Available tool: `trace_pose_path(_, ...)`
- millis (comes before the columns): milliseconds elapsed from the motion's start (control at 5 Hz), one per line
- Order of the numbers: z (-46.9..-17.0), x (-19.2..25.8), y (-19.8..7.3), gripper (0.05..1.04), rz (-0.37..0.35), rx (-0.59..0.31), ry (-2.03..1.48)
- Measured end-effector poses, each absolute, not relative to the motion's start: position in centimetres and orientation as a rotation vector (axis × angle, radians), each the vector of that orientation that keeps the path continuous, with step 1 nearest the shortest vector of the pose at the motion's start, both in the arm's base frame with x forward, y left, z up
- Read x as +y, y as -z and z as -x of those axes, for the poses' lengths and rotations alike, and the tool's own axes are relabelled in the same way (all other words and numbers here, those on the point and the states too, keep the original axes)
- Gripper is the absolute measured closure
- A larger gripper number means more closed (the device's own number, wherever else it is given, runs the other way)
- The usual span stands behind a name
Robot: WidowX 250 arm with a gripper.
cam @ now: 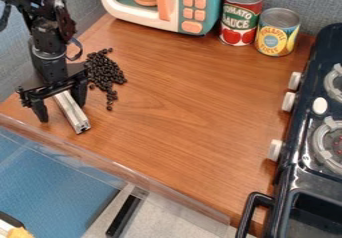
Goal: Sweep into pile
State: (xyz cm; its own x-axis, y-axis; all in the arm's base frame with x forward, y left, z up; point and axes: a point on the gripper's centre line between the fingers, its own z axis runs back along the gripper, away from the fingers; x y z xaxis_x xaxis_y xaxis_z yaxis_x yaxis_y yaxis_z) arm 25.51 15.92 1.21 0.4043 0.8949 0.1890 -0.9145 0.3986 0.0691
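At the left of the wooden counter, the black gripper hangs down with its two fingers spread apart. A silver metal bar lies slanted between them, close to the right finger and apart from the left one. Its upper end is hidden behind the gripper; the lower end points toward the counter's front edge. Just right of the gripper is a loose heap of small black beans, densest at the back, with a thin trail of beans running toward the front.
A toy microwave stands at the back, beside a tomato sauce can and a pineapple can. A black toy stove borders the right side. A clear rail follows the counter's front edge.
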Motion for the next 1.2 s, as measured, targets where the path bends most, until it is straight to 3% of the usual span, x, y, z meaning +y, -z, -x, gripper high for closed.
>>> trace_pose_path(200, -25.6, 15.9, -1.0, 0.127, -0.167, -0.122, -1.152)
trace_pose_path(600, -25.5, 15.8, -0.6, 0.685, -0.117, -0.076, -1.152)
trace_pose_path(1000, -25.0, 15.8, -0.8, 0.700, -0.082, -0.049, -1.160)
trace_pose_path(1200, -24.2, 16.3, -2.5, 0.700, -0.024, -0.061, -1.191)
